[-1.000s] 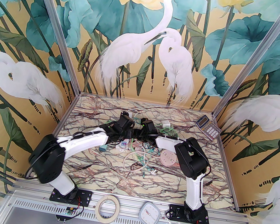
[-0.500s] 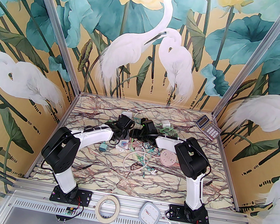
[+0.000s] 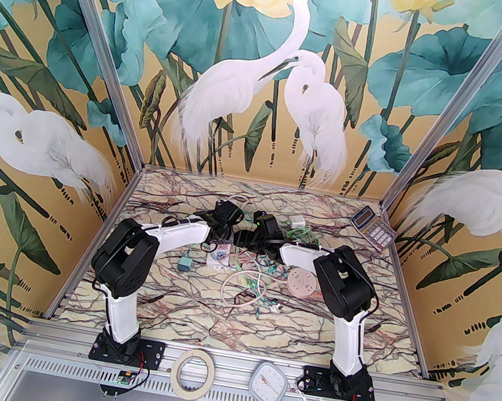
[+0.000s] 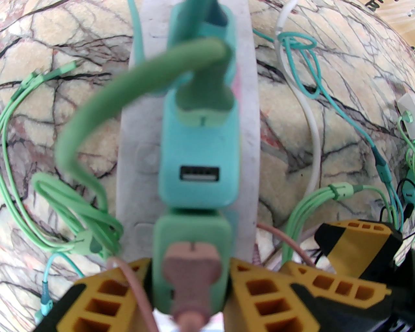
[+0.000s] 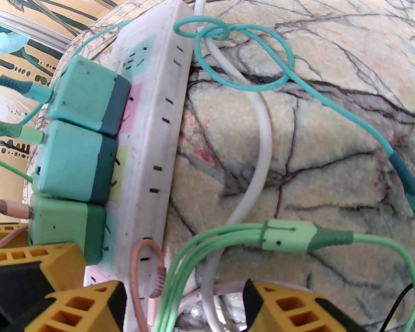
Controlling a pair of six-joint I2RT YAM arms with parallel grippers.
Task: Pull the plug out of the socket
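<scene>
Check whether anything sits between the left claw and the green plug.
Nothing visible does: the left claw grips the green plug on both sides, partway along the power strip. Its pink cable crosses in front of one finger.

The left arm (image 3: 179,232) and right arm (image 3: 349,339) are clad in white shells and black joint housings; the fingers (image 4: 256,298) are moulded in yellow lattice, striped black.

No text legible to me. Calculator (image 3: 373,233), far right beyond my right arm: keys, display too small. Clock dial (image 3: 268,381) between my bases: figures blurred. Power strip (image 5: 152,136): nothing legible.
</scene>
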